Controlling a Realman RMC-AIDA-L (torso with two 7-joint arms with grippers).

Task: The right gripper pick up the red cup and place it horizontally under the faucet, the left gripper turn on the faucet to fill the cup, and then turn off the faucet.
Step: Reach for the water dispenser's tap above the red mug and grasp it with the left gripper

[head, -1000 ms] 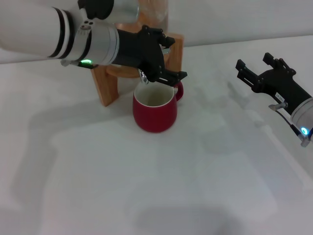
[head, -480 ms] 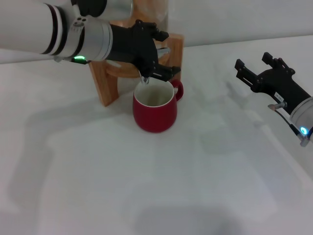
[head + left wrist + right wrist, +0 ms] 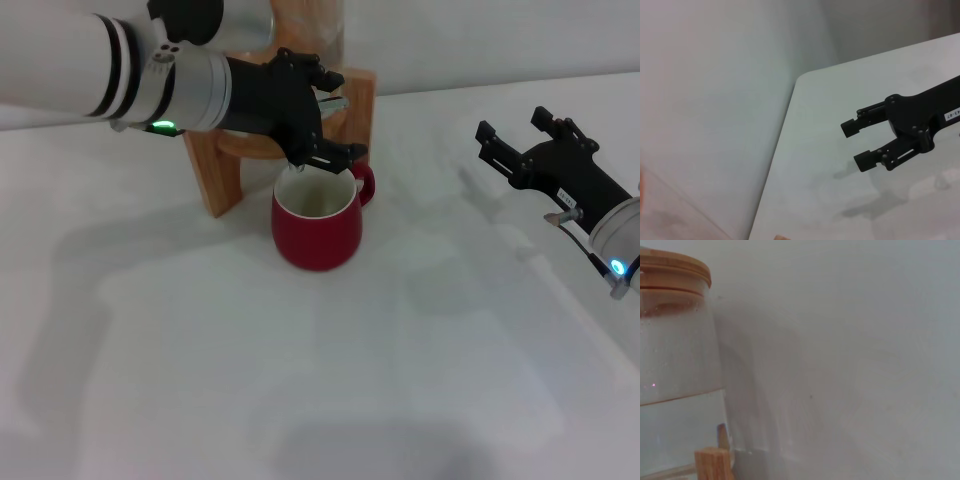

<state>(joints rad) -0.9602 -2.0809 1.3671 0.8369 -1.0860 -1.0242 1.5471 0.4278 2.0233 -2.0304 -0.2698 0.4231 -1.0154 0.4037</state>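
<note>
The red cup [image 3: 315, 228] stands upright on the white table, white inside, its small handle toward the back right. Just above its rim is the chrome faucet [image 3: 334, 103], on the wooden stand [image 3: 215, 175] of the glass dispenser [image 3: 675, 375]. My left gripper [image 3: 350, 112] reaches in from the left, its black fingers spread open on either side of the faucet's lever, above the cup. My right gripper [image 3: 510, 140] hovers open and empty at the right, well apart from the cup. The left wrist view also shows the right gripper [image 3: 860, 144], open.
The dispenser has a wooden lid [image 3: 672, 265] and is partly filled with water. The white table [image 3: 330, 380] stretches toward me in front of the cup. A pale wall stands behind the table.
My left gripper has shifted slightly left and back at the faucet, uncovering more of the cup's handle. The cup and the right arm have barely moved.
</note>
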